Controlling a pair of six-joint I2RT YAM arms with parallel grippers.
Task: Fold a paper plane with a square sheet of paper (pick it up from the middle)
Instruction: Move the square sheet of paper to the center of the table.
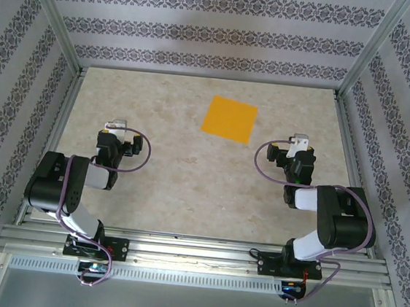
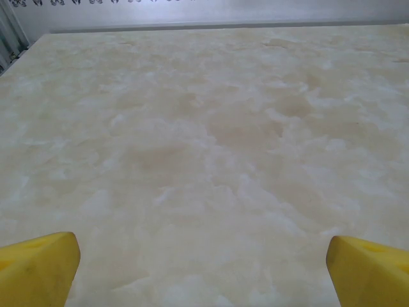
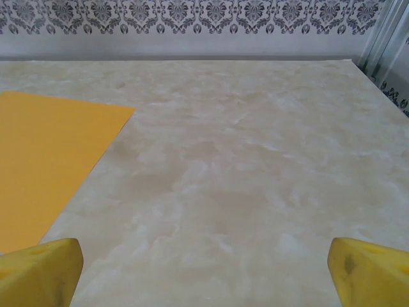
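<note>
The square sheet of paper [image 1: 229, 119] lies flat and unfolded on the marbled table, bright orange, a little past the table's middle toward the back. Its right part [image 3: 45, 160] also shows at the left side of the right wrist view. My left gripper [image 1: 115, 126] hovers low over the left side, well left of the sheet, jaws wide apart with bare table between the yellow fingertips [image 2: 38, 265]. My right gripper [image 1: 301, 143] sits to the right of the sheet, open too, nothing between its yellow fingertips [image 3: 367, 268].
The beige marbled table [image 1: 173, 179] is boxed in by patterned walls and metal frame posts [image 1: 67, 51] at the back corners. An aluminium rail [image 1: 194, 255] carrying both arm bases runs along the near edge.
</note>
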